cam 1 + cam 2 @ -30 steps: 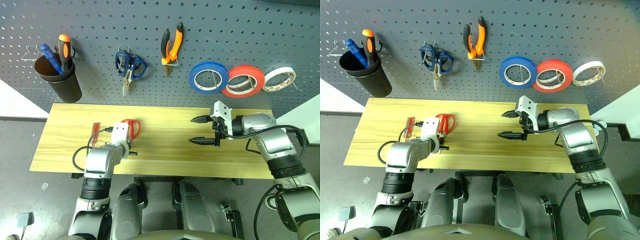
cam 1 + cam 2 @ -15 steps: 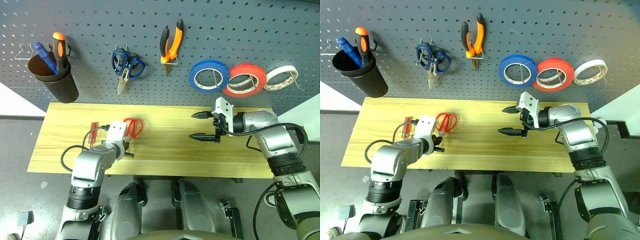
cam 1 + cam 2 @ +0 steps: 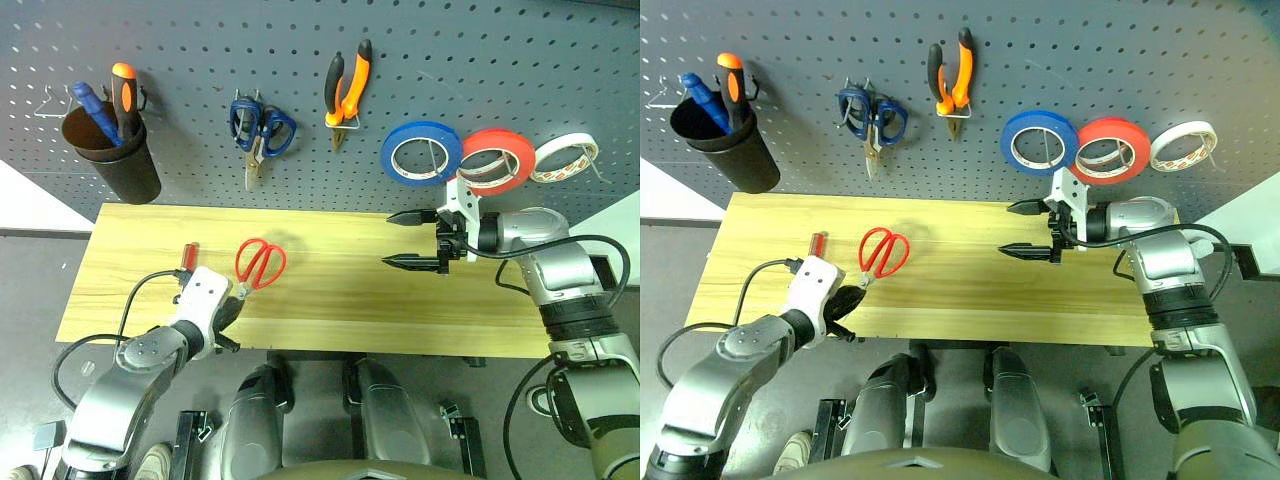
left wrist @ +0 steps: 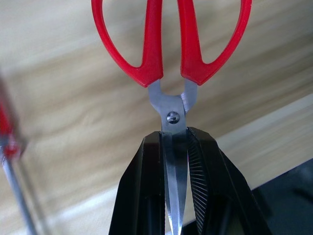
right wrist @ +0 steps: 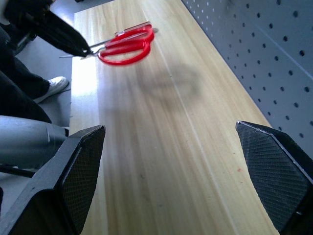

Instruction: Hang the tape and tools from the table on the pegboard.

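One long pale wood surface [image 3: 330, 300] stands below a dark pegboard [image 3: 200, 40], its middle bare. Near its front left edge, the left pincer [image 4: 174, 161] is clamped on the blades of the red scissors [image 3: 259, 263], handles pointing toward the pegboard. Beside them lies a red screwdriver [image 3: 185, 259]. The right pincer [image 3: 401, 240] hangs spread wide, holding nothing, under the hung blue tape [image 3: 420, 153].

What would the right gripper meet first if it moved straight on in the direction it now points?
Probably the red scissors, held at the blades by the left gripper. From the right gripper, bare table lies between; depth is unclear, so it might pass above them.
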`<state>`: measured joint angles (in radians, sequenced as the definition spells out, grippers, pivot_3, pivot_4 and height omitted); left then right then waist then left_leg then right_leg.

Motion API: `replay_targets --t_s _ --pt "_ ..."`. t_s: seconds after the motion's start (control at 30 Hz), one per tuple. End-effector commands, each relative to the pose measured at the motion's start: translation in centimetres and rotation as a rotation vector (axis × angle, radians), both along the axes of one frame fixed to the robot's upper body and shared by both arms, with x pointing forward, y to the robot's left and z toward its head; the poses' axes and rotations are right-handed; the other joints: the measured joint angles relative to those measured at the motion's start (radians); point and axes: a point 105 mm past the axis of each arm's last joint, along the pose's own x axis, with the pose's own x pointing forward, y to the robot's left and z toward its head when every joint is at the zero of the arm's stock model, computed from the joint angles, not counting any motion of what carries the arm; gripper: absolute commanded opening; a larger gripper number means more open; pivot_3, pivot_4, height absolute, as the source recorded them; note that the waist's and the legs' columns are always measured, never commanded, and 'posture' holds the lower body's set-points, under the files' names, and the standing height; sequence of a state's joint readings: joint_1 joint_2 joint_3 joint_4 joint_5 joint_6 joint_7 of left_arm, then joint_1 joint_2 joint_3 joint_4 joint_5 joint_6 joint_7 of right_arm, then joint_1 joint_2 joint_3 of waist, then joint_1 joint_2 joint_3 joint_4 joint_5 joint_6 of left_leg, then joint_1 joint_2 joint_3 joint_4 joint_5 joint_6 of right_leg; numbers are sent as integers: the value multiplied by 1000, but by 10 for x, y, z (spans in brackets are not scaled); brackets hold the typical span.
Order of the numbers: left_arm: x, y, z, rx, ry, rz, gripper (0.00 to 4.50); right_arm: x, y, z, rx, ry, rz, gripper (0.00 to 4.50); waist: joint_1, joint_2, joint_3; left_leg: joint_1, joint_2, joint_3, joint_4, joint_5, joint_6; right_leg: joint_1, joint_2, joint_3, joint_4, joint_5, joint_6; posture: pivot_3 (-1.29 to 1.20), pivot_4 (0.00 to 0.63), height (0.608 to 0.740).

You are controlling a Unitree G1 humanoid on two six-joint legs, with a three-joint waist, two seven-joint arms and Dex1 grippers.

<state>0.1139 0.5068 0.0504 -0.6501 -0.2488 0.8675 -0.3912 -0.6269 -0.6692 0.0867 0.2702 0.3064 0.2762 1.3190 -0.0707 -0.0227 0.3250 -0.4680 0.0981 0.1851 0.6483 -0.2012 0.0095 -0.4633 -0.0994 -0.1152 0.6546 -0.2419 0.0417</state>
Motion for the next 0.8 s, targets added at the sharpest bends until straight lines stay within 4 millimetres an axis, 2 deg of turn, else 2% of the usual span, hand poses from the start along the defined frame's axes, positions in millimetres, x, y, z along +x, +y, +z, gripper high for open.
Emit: replay_targets --t_s 0.03,0.13,0.27,0.37,0.57,0.7,0.8 --pt "-3 -2 30 -59 -181 -35 347 -5 0 21 49 -74 21 4500 -1 1 -3 -1 0 0 0 0 0 -1 0 0 0 0 0 -102 199 730" --pt "-7 0 41 -108 -280 -65 347 -6 -1 28 79 -79 27 4500 -1 1 -14 -2 0 0 1 0 0 -1 1 0 -1 1 1 -100 173 730" --pt "-10 5 47 -120 -369 -91 347 -7 -4 35 95 -88 34 4500 -1 1 -36 -2 -1 0 0 2 -1 -1 3 -1 -2 1 2 -99 152 730" --pt "-13 0 51 -103 -434 -128 347 -8 -6 39 94 -94 44 4500 -1 1 -52 -2 -1 0 1 0 1 0 3 -2 -2 2 2 -101 141 730" --pt "-8 -7 76 -109 -632 -135 347 -10 -6 47 93 -113 64 4500 -1 2 -80 -2 -1 0 3 -1 2 1 3 -1 -4 5 2 -101 119 730" --pt "0 1 90 -103 -733 -131 347 -9 -4 52 97 -133 71 4500 0 2 -99 -1 -1 0 4 -1 3 2 5 -1 -4 6 2 -101 110 730" --pt "11 18 99 -95 -786 -63 347 -6 -4 55 97 -149 70 4500 -1 2 -108 1 -1 0 3 1 5 4 6 -1 -4 6 2 -98 104 730"
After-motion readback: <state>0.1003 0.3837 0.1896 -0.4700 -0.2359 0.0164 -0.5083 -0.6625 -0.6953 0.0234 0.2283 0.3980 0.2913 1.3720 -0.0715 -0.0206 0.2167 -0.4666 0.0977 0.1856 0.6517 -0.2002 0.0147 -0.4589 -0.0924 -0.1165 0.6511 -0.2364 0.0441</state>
